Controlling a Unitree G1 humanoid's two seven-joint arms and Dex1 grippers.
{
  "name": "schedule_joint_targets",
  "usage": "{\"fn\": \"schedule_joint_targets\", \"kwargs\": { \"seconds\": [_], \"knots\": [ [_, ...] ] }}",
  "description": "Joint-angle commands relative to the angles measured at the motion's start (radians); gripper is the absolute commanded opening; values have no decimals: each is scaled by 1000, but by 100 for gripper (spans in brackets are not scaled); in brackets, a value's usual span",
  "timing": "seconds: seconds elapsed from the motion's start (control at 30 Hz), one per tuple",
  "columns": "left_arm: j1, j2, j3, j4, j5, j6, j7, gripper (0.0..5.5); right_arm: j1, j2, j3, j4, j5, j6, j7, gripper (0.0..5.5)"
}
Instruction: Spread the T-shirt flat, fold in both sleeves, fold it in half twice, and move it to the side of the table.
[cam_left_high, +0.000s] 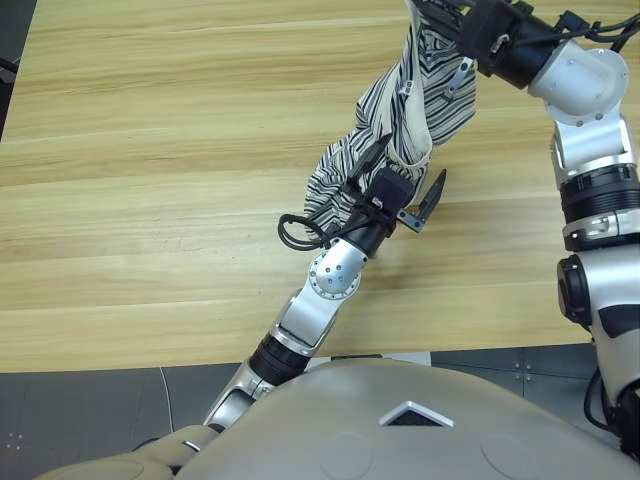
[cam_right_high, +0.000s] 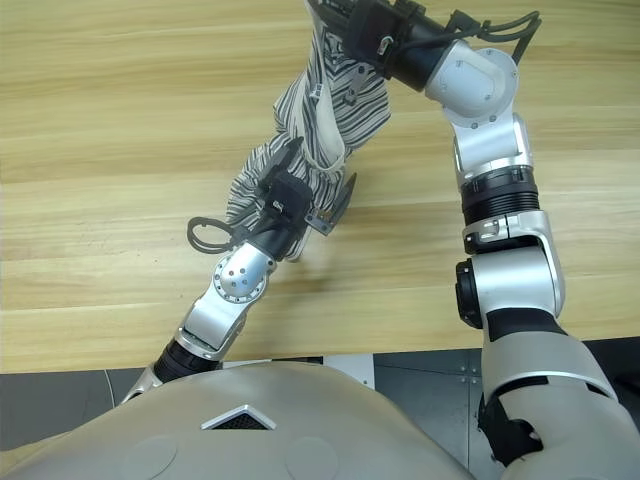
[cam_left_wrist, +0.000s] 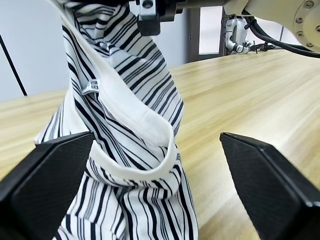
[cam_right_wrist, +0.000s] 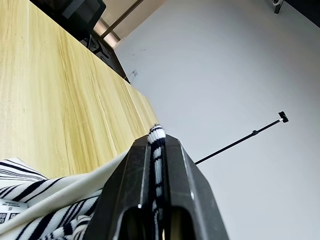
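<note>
Head cameras, I see the striped T-shirt (cam_left_high: 415, 100) hanging bunched over the table (cam_left_high: 150, 150), right gripper (cam_left_high: 425, 12) pinching its top, left gripper (cam_left_high: 402, 178) spread around its lower folds, left wrist view, fingers (cam_left_wrist: 45, 180) wide apart, cloth between, right wrist view, jaws clamped on a striped fold.

You see your right gripper (cam_right_wrist: 156, 136) with its jaws pinched together on a fold of the striped T-shirt (cam_right_wrist: 35, 212), the wooden tabletop (cam_right_wrist: 45, 100) behind it.
</note>
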Motion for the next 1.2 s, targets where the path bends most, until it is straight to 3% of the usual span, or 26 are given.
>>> {"fn": "schedule_joint_targets", "kwargs": {
  "seconds": [0.03, 0.77, 1.2],
  "knots": [
    [70, -122, -91, -7, -18, 30, 32, 466, -29, 7, 0, 0, -7, 4, 3, 10],
    [28, -245, -150, 113, -97, 134, 169, 466, 20, -1, -6, -97, 23, 59, 46, 10],
    [-96, -344, -124, 311, -90, 54, 235, 466, 33, 7, 1, -99, 19, 66, 46, 10]
  ]
}}
